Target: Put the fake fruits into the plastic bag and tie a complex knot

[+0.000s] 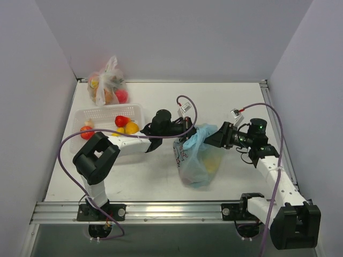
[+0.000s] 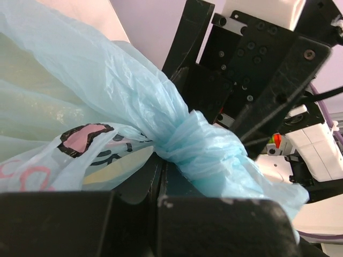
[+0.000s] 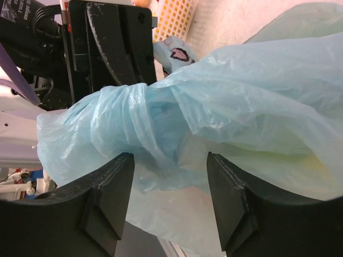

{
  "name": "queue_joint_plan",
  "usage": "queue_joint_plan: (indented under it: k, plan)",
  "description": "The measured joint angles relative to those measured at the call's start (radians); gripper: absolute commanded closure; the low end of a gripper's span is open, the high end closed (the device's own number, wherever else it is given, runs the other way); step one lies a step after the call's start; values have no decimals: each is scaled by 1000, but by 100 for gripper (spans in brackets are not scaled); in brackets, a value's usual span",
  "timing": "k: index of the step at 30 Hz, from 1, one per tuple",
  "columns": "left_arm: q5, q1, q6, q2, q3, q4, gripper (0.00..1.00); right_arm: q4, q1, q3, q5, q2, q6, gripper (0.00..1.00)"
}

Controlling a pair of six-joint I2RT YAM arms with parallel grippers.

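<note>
Overhead, the bag [image 1: 195,160] sags on the bench [image 1: 150,182]; the wrist views show the left claw [image 2: 161,179] pinching its twisted neck [image 3: 144,118], the right claw [image 3: 169,163] spread apart.

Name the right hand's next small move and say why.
Probably close the right hand on the knot: its fingers stand open with that twisted blue lump ahead between them, while the left hand seems to pinch the plastic bag opposite.

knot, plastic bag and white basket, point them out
knot [image 2: 198,140]: left wrist view, middle of the twisted lump
plastic bag [image 1: 194,163]: top external view, blue side
white basket [image 1: 102,110]: top external view, far rim
</note>
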State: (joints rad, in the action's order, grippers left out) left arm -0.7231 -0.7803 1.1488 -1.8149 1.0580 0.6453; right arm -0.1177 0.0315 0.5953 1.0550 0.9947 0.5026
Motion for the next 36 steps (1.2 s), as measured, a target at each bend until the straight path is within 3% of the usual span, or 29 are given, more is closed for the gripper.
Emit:
queue_joint_plan:
  k: [10,24,36]
  plan:
    - [16,-14,5,-40,23,7,100,-36,140,-17,-58,31,21,26]
    - [60,-29,79,-97,43,116,100,-321,201,-48,-54,142,235,25]
    - [-13,-14,115,-97,21,273,100,-496,230,-47,9,204,245,23]
